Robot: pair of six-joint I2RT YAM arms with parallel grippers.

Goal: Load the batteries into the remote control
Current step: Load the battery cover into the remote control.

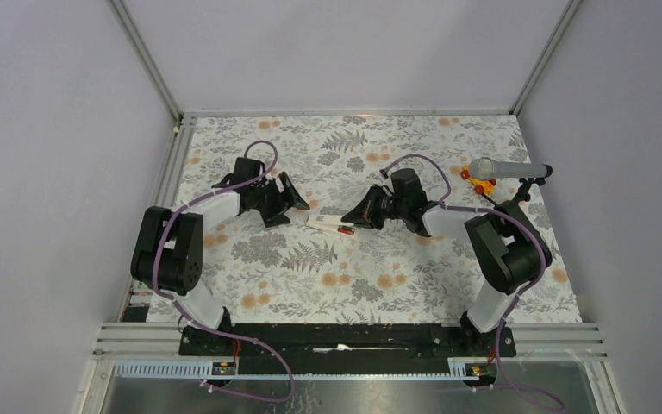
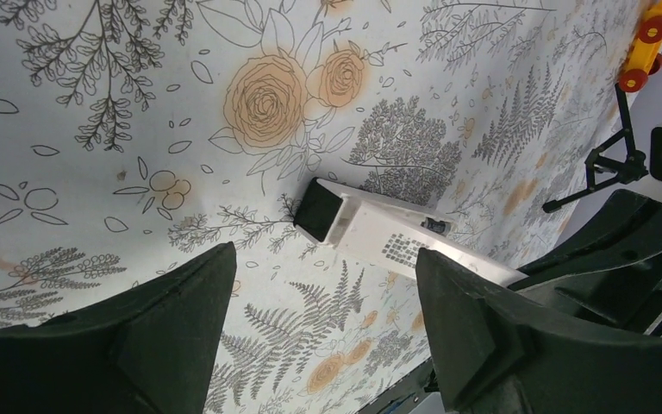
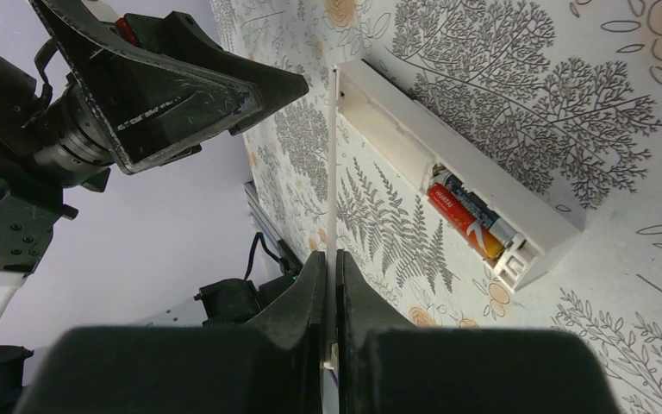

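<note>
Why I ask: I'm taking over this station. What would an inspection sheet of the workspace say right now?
Surface: floral tablecloth, lying flat.
Job's things: remote control on the cloth, compartment open; batteries seated at one end of it; cover strip off.
Clutter: microphone, black tripod stand and orange toy at the back right.
Grippers: left gripper open, nothing between its fingers; right gripper shut on the cover strip.
Cables: purple cables looped along both arms, clear of the remote control.
Surroundings: plain grey walls, aluminium frame; nothing else seen.
</note>
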